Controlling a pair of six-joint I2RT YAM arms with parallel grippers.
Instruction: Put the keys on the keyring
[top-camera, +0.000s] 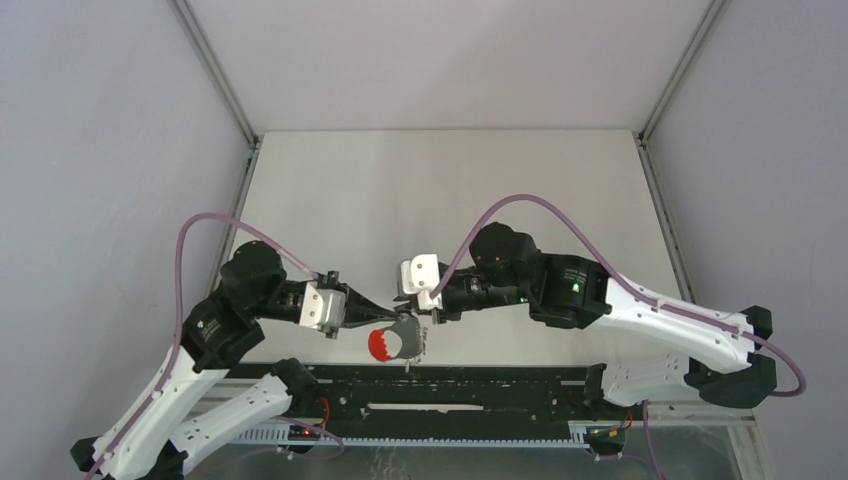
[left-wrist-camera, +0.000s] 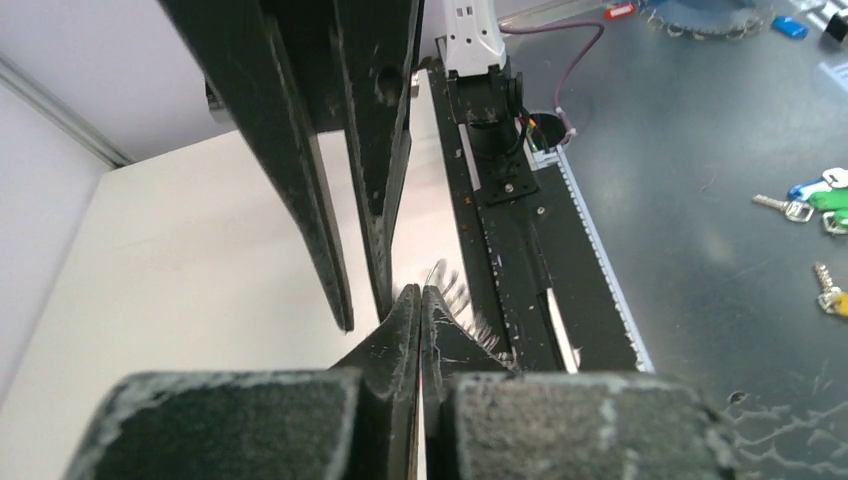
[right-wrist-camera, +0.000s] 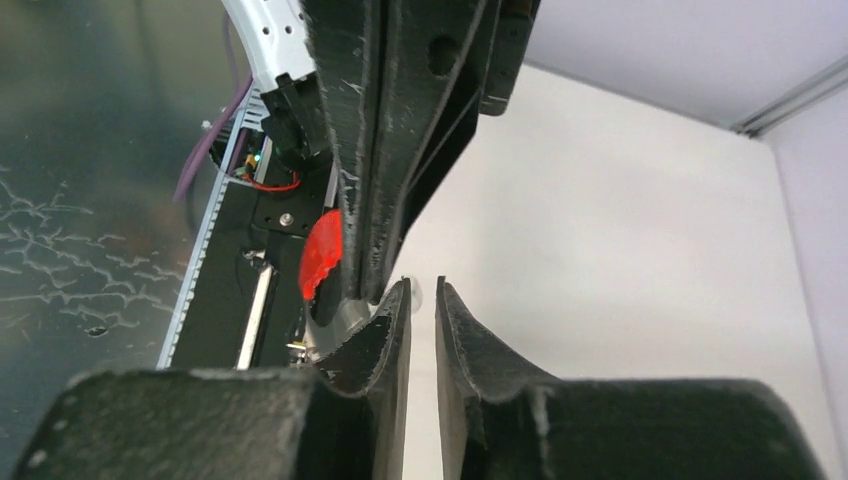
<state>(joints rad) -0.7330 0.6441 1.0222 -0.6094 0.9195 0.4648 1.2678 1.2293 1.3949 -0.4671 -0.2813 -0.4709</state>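
Note:
The keyring's red band (top-camera: 380, 345) hangs at the table's near edge, with its grey bunch of wire rings (top-camera: 408, 336) beside it. My left gripper (top-camera: 397, 318) is shut on the keyring and holds it up. In the left wrist view its jaws (left-wrist-camera: 421, 290) are pressed together, with blurred wire rings (left-wrist-camera: 462, 297) just past the tips. My right gripper (top-camera: 425, 323) is right beside the rings, tip to tip with the left. Its jaws (right-wrist-camera: 422, 286) stand a narrow gap apart with nothing between them. The red band (right-wrist-camera: 320, 250) shows behind the left fingers (right-wrist-camera: 375, 180). A small silver piece (top-camera: 408, 365) hangs under the rings. No key tag is visible on the keyring.
The black rail (top-camera: 450, 390) with the arm bases runs along the table's near edge. On the dark floor beyond it lie loose keys with green and blue tags (left-wrist-camera: 815, 200) and one with a yellow tag (left-wrist-camera: 832, 297). Grey walls enclose the white table (top-camera: 450, 190).

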